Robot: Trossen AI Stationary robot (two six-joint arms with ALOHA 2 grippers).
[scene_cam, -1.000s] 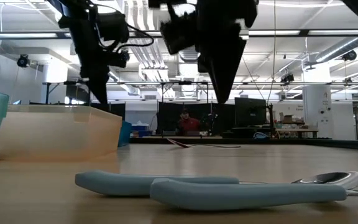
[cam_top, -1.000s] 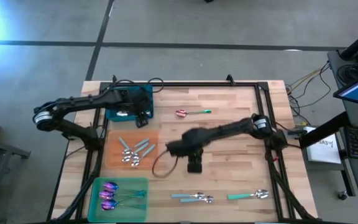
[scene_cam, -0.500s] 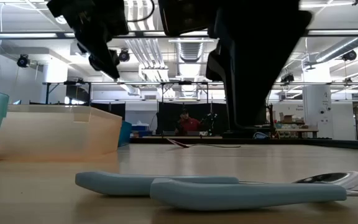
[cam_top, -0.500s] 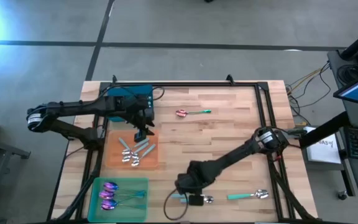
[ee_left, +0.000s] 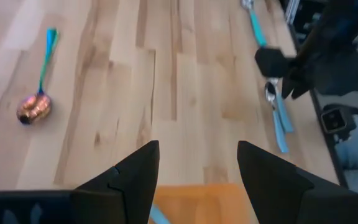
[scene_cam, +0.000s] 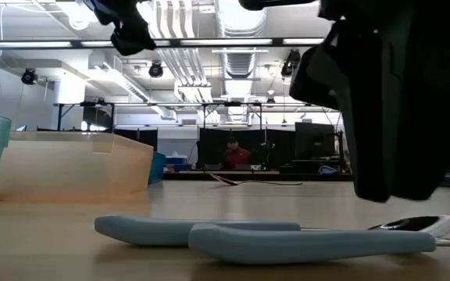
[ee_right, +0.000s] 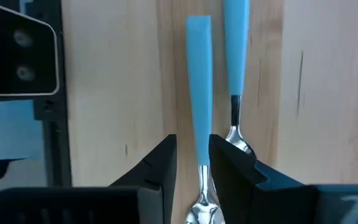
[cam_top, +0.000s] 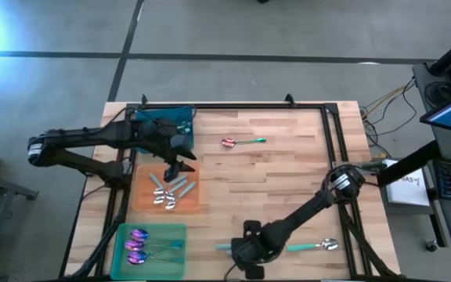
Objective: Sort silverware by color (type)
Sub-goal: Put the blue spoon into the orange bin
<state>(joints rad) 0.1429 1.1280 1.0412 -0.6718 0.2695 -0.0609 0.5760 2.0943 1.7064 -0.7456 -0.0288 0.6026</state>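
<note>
Straddling one pale-blue handle, the right gripper (ee_right: 192,149) sits at the bottom centre of the high view. Its fingers are narrowed to either side of the pale-blue spoon (ee_right: 199,93), and a thin gap shows on one side, so nothing looks clamped yet.

The main risk is the second pale-blue spoon (ee_right: 235,56), which lies just beside the first and almost parallel to it. One finger stands between the two handles and could nudge or drag the neighbour, or pinch both. A grip this far along a slim, smooth handle may also let the heavy silver head swing down and slip out on the lift.

Counting from the bottom of the high view upward:
- **Pale-blue spoons:** two loose on the table under the right gripper.
- **Teal-handled spoon (cam_top: 312,247):** one at the lower right.
- **Green bin (cam_top: 171,231):** about three iridescent purple spoons (cam_top: 137,246), at the lower left.
- **Orange bin (cam_top: 194,200):** roughly four silver spoons (cam_top: 167,192), heaped so the count is uncertain.
- **Iridescent spoon (cam_top: 241,142):** one lying alone at the upper centre.
- **Blue bin (cam_top: 182,116):** at the upper left and mostly hidden by the left arm, so its contents cannot be counted.

The left gripper (ee_left: 197,149) hangs over the upper edge of the orange bin, half open and empty. A careless descent there could scatter that pile.
</note>
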